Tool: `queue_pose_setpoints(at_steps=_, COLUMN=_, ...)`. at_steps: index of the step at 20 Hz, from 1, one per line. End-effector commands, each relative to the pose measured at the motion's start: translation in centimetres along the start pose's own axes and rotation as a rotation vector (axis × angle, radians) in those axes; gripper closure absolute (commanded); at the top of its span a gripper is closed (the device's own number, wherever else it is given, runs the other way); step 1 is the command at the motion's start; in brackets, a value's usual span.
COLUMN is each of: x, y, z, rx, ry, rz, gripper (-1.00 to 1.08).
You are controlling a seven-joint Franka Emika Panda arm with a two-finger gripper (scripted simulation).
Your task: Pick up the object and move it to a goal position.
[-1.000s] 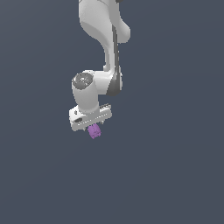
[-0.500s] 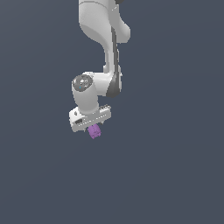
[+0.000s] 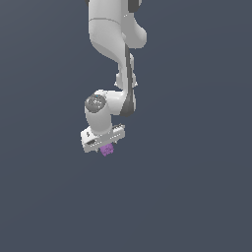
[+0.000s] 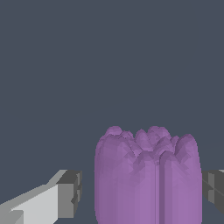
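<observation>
From the exterior view I see the white arm coming down from the top of the picture, bending at the wrist so that the claw hangs below it, a little to the exterior view's left of centre. The purple lump sits right under the claw's body, touching it and poking out beneath; around it there is only a plain dark grey backdrop, with no surface I can make out under it. On the wrist view the lump fills the space between the two dark finger pads, its bumpy top standing clear above them. One pad looks to have a slim gap to the lump, the other sits right against it. I read the claw as still open around the lump and not yet holding it.
</observation>
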State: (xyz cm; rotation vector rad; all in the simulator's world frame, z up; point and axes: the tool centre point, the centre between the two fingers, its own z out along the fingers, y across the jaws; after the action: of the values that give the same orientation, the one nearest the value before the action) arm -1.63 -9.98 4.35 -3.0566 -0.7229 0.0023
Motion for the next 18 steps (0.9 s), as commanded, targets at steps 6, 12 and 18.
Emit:
queue_pose_setpoints(at_steps=6, x=0.1, y=0.07, z=0.4, rx=-0.001, ry=0.001, rz=-0.001, gripper=1.08)
queue_pose_setpoints(at_steps=12, x=0.1, y=0.07, z=0.4, rx=-0.001, ry=0.001, rz=-0.001, gripper=1.08)
queue_pose_setpoints(at_steps=18, x=0.46, y=-0.01, z=-0.45, rx=-0.002, ry=0.002, rz=0.0, gripper=1.08)
